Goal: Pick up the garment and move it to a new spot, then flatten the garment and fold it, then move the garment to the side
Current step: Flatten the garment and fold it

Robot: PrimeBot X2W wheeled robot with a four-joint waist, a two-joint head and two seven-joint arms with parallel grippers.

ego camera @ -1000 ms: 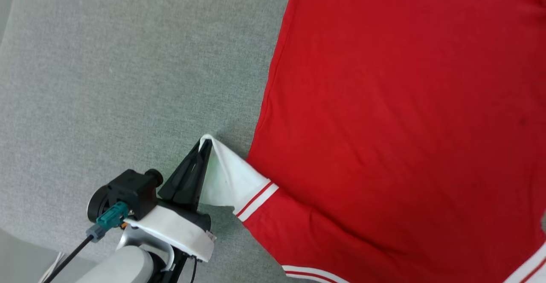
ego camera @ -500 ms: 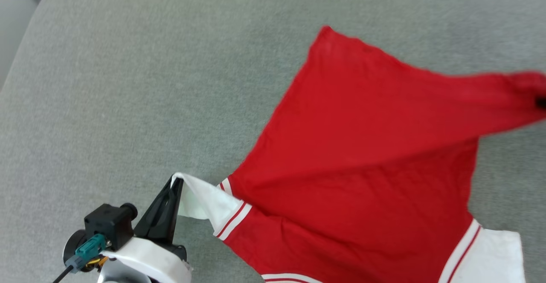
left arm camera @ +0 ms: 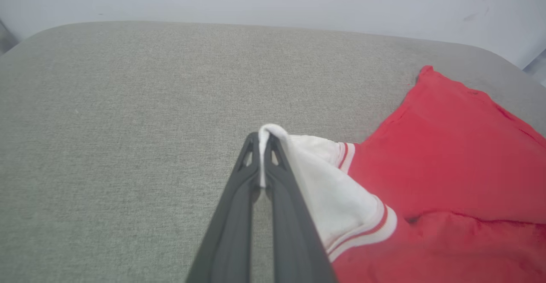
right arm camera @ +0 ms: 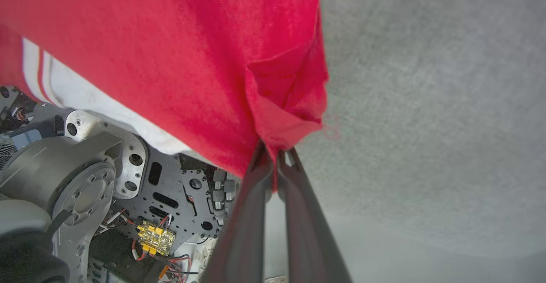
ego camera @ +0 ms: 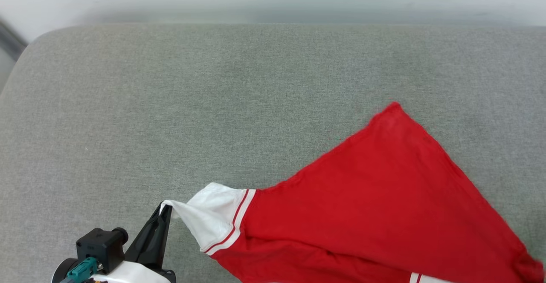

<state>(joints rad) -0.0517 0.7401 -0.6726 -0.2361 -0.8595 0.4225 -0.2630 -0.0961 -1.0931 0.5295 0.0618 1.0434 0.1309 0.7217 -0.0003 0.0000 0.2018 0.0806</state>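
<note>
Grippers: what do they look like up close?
The left gripper and right gripper each have two long, dark, tapering fingers with slots near the tips. Beside the left one: a black camera block, a teal plug, a white shell.

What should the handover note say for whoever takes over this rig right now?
Left claw: shut on the white sleeve of the garment.
Right claw: shut on a bunched red edge of it.
Garment: stretched between both claws over the grey cushion, not flat.
Done: pickup, set down, spread out.
Left: finish the fold, move it aside.
</note>
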